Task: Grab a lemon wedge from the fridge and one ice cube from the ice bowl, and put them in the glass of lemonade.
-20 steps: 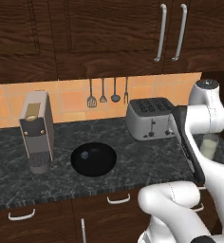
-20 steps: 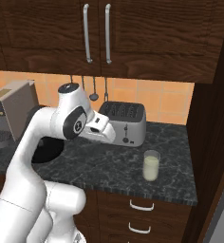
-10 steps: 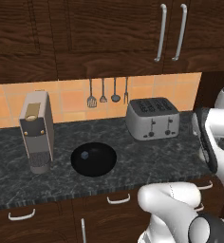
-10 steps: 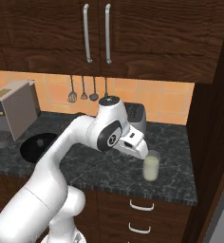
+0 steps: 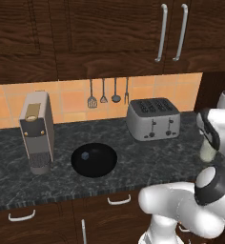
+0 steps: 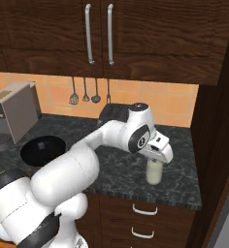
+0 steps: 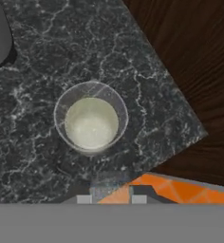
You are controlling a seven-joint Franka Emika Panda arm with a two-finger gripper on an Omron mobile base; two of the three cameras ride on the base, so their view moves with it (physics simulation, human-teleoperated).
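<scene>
A: Glass of lemonade [image 7: 91, 122] stands near the counter's [image 5: 148, 157] corner, well right of the toaster [image 5: 153, 118]. Why is the gripper [image 6: 157, 154] right above it?

B: Probably to grasp it; fingers apart, whether anything is between them I can't tell. Clear round tumbler, speckled stone, glossy black ice bowl [image 5: 94, 160] left of the toaster.

Light: I see even, soft, rendered lighting; the backsplash [image 5: 76, 102] is brightest.
Shadows: faint under the toaster [image 5: 153, 118].
Sharpness: hand view looks soft; base views crisp.
</scene>
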